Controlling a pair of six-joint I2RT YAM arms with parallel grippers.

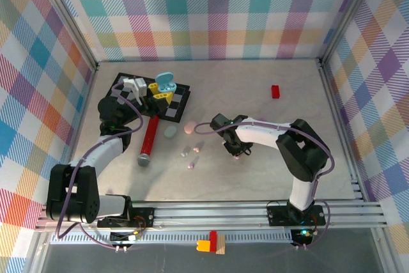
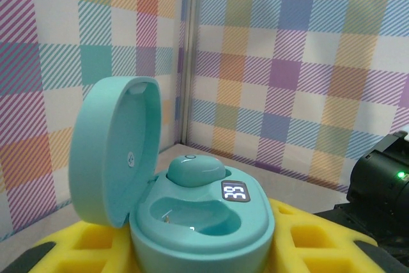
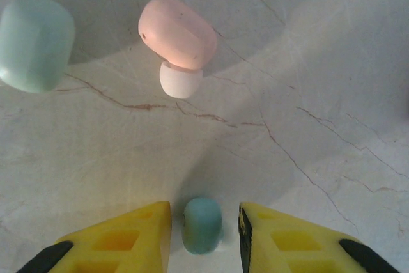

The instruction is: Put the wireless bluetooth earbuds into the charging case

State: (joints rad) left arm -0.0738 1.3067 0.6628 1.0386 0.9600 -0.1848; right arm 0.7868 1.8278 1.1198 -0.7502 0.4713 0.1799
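My left gripper is shut on an open teal charging case, held between its yellow fingers. The case's lid stands up; one teal earbud sits in the far slot and the near slot is empty. From above, the case hangs over a checkered mat. My right gripper points down at the table, open, its jaws straddling a teal earbud with a small gap on each side. A pink earbud and a pale green one lie farther off.
A red cylinder lies left of the loose earbuds, with small buds scattered beside it. A red brick sits at the back right. Toy blocks rest on the front rail. Plaid walls enclose the table.
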